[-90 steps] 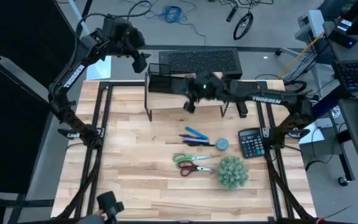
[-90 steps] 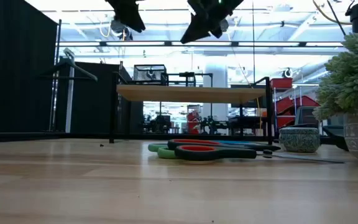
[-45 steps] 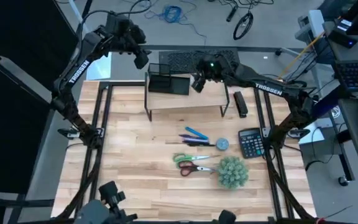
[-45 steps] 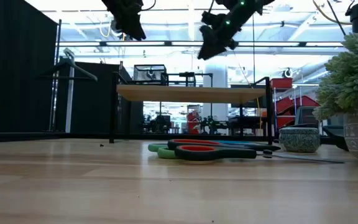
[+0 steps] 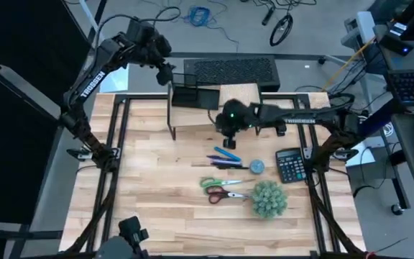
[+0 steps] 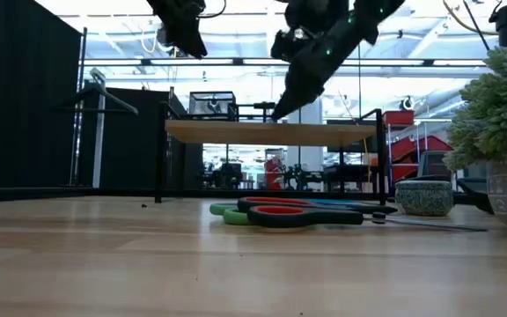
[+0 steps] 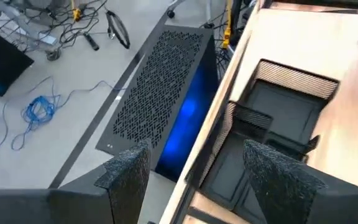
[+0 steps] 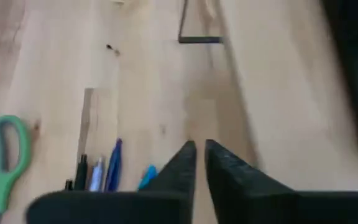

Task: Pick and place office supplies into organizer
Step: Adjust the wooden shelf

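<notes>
Blue and dark pens (image 5: pixel 225 158) lie side by side on the wooden table, with green- and red-handled scissors (image 5: pixel 221 189) flat just nearer. The black organizer (image 5: pixel 192 94) stands on the left part of the wooden riser shelf (image 5: pixel 239 93). My right gripper (image 8: pixel 199 163) hangs in the air over the riser's front edge, fingers shut with nothing between them and pointing down toward the pens (image 8: pixel 104 171). My left gripper (image 7: pixel 197 180) stays high beyond the organizer (image 7: pixel 278 118), open and empty.
A calculator (image 5: pixel 290 165), a small round pot (image 5: pixel 256 167) and a fuzzy green plant (image 5: pixel 268 199) stand right of the supplies. A black perforated panel (image 5: pixel 228 70) lies behind the riser. Bare table stretches left of the pens.
My right gripper first swung toward the far edge, over the riser beside the organizer. It has since come back toward the near edge and dropped lower, stopping above the riser's front edge. The pens and scissors have not moved.
</notes>
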